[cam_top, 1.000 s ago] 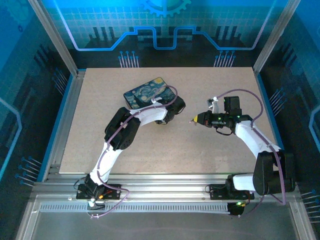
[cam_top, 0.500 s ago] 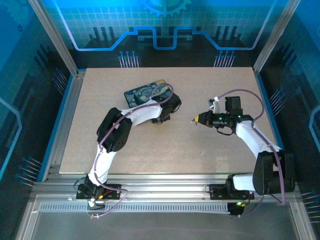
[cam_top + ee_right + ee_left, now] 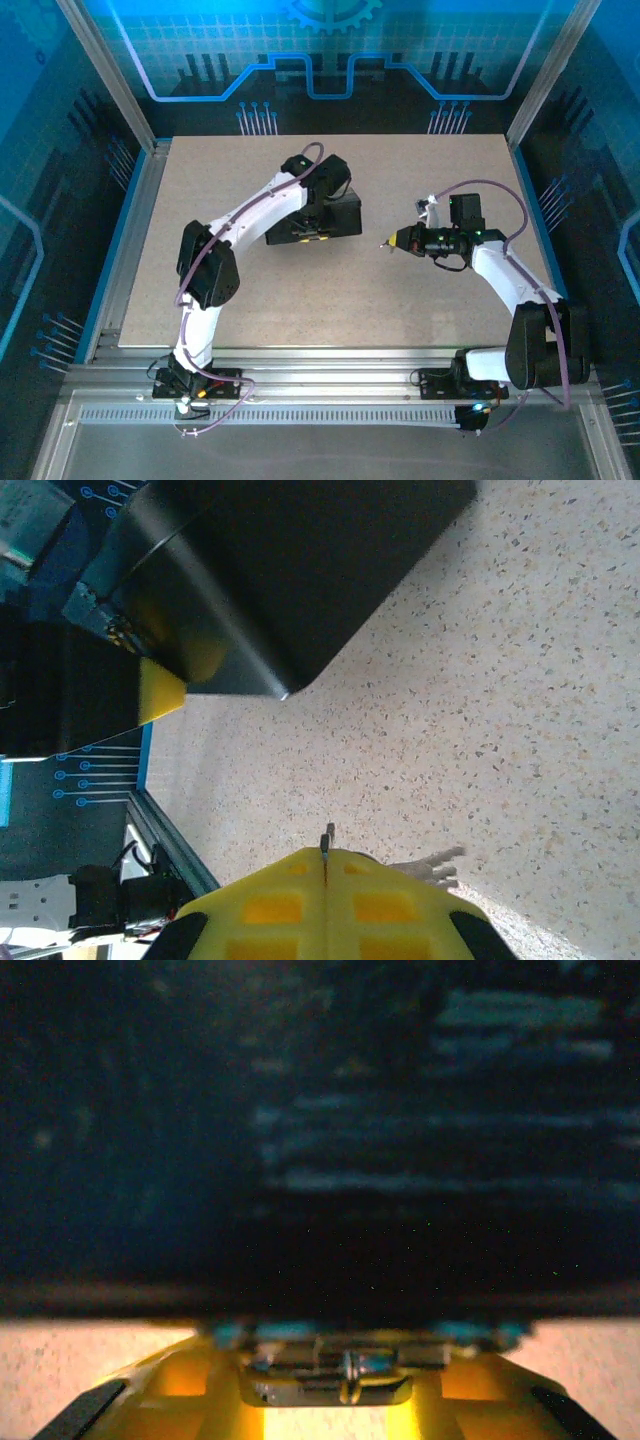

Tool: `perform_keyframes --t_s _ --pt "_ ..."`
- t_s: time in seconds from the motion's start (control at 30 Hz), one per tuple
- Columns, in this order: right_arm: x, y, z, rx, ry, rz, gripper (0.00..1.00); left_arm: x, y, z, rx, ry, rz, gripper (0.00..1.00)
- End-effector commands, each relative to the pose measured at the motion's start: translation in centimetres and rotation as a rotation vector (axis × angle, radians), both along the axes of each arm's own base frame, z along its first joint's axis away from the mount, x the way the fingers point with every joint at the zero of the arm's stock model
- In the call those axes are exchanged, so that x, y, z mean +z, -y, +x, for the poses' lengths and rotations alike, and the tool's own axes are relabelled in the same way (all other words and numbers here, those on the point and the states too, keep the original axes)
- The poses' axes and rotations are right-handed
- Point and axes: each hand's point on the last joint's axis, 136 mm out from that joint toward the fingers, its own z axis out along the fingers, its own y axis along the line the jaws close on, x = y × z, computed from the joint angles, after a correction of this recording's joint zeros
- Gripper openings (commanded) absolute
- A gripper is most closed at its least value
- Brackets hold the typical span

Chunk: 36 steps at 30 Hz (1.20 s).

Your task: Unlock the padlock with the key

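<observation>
Up off the table (image 3: 230, 300) the dark box (image 3: 335, 212) hangs in the left gripper between the two arms, and the left arm lies stretched right across it, wrist covering its middle and far-left part. The left gripper (image 3: 310, 236) is raised, at the box's near edge, jaws partly closed on that edge; from the right wrist one yellow finger (image 3: 160, 690) presses flat against the box's side. The right gripper (image 3: 393, 240) hangs apart to the right, pointing left at the box, jaws pinched fully together on the key (image 3: 326, 837), only a thin metal tip poking out. From the left wrist the box is a blurred dark wall, faint pale lines across it, nothing readable. Low in that view, between the yellow fingers (image 3: 150, 1390), sits a small silver metal piece at the box's edge, the padlock (image 3: 345, 1372) by the look of it, though shackle and keyhole are too blurred to make out. The tabletop is pale, speckled and matte. Aluminium rails (image 3: 330, 385) run along the near edge, and blue-lit walls (image 3: 320, 60) printed with circuit lines close in behind.
</observation>
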Motion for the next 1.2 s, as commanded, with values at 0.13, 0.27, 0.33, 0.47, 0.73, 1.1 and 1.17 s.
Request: perform_keyframes --t_s 0.13,0.27,0.33,0.47,0.73,1.1,1.17 --pt "2.6 -0.1 -1.3 0.014 0.021 0.029 0.00 2.8 -0.4 -4.3 0.064 -0.195 -0.046 0.04" --pt "2.8 -0.5 -1.9 0.024 0.021 0.040 0.00 3.1 -0.2 -3.7 0.119 -0.199 -0.087 0.06" --pt "2.9 -0.6 -2.1 0.028 0.016 0.042 0.00 3.4 0.1 -3.3 0.127 -0.188 -0.107 0.11" --pt "3.1 -0.6 -2.1 0.031 0.023 0.037 0.00 4.2 0.6 -2.3 0.140 -0.177 -0.139 0.14" --pt "3.8 -1.0 -1.6 0.036 0.038 0.037 0.00 5.0 0.1 -0.8 0.136 -0.163 -0.142 0.26" --pt "3.9 -2.0 -2.4 0.056 0.023 0.017 0.00 7.2 1.3 3.1 0.141 -0.022 -0.303 0.44" --pt "4.6 -2.2 -2.3 0.059 0.038 0.007 0.00 7.4 1.1 3.7 0.145 -0.009 -0.320 0.45"
